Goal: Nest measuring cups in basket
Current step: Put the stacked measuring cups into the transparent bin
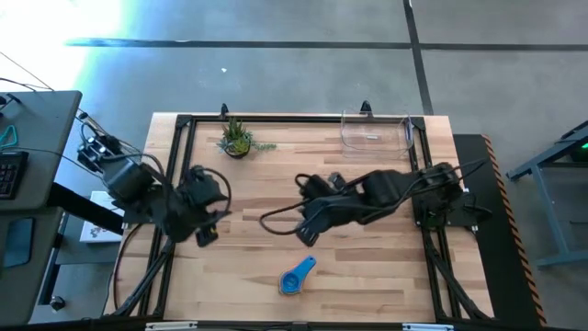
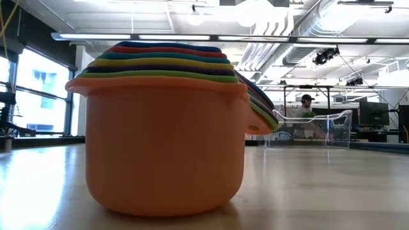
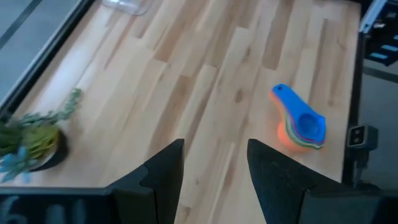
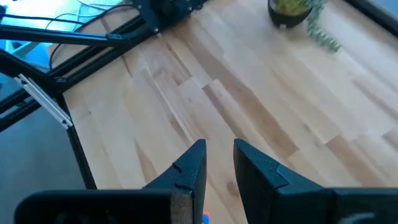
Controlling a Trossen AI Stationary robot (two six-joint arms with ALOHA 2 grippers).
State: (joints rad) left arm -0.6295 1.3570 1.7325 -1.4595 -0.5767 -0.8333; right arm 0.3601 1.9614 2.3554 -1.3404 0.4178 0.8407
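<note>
The measuring cups (image 1: 296, 276) stand nested in one stack near the table's front edge. The blue one is on top, and the orange one's base (image 2: 166, 201) rests on the wood. The basket (image 1: 375, 131), a clear bin, stands at the far right with nothing in it. My left gripper (image 3: 214, 165) hovers open above the table's left side (image 1: 209, 234), and the stack (image 3: 300, 127) lies ahead of it. My right gripper (image 4: 219, 165) hangs above the table's middle (image 1: 308, 237), just beyond the stack. Its fingers stand a narrow gap apart with nothing between them.
A small potted plant (image 1: 237, 140) stands at the far left of the table. A black metal frame (image 1: 184, 119) runs along the table's edges. Bare wood lies between the stack and the basket (image 2: 313, 128). A person (image 2: 307, 105) sits in the room behind.
</note>
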